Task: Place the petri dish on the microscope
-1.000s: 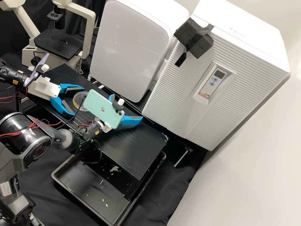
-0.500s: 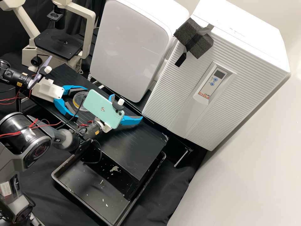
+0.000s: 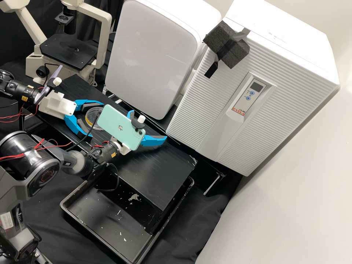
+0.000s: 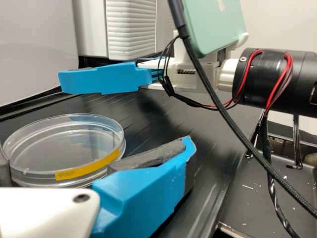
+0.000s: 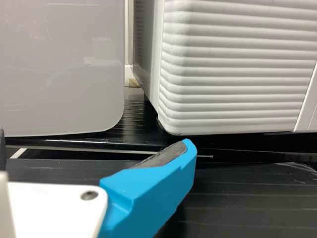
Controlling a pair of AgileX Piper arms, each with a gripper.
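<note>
Petri dish (image 3: pixel 89 118): on our black bench (image 3: pixel 161 176), between the left gripper's (image 3: pixel 96 119) wide-spread fingers | contact: we cannot tell | our right gripper (image 3: pixel 148 125): fingers spread wide, gripping nothing

Dark grey arm housing (image 3: pixel 31 156) with black round cap; black cylindrical wrist (image 4: pixel 277 74), white collar (image 4: pixel 228 73), yellow label (image 3: pixel 113 154). Thin red wires (image 4: pixel 286 69), braided black cable (image 4: pixel 225 111). Mint-green phone (image 3: pixel 119 126) in black-and-white clamp. Left gripper (image 3: pixel 96 118), right gripper (image 3: pixel 147 125): white bodies, angular bright blue fingers (image 5: pixel 148 193), dark grey pads (image 5: pixel 168 154), small screw (image 5: pixel 89 195).
</note>
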